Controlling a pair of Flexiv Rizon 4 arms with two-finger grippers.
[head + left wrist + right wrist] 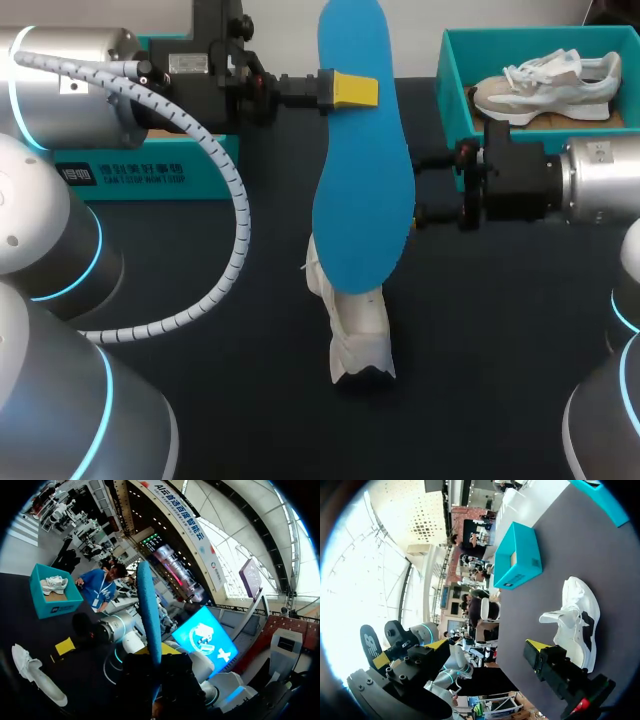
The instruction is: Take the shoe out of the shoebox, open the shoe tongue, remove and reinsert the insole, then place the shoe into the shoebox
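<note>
My left gripper (350,90) is shut on one end of a blue insole (362,170) and holds it in the air above the table. In the left wrist view the insole (149,615) rises edge-on from between that gripper's (152,652) fingers. A white shoe (352,325) lies on the dark table under the insole, its far end hidden by it. My right gripper (428,188) stands open just to the right of the insole, with nothing between its fingers. From the right wrist view, the white shoe (575,620) lies beside that wide-open gripper (460,652).
A teal shoebox (455,80) at the back right holds a second, beige and white shoe (548,85). A teal box (130,175) sits at the back left, under my left arm. The same teal box (517,557) shows ahead of the right gripper.
</note>
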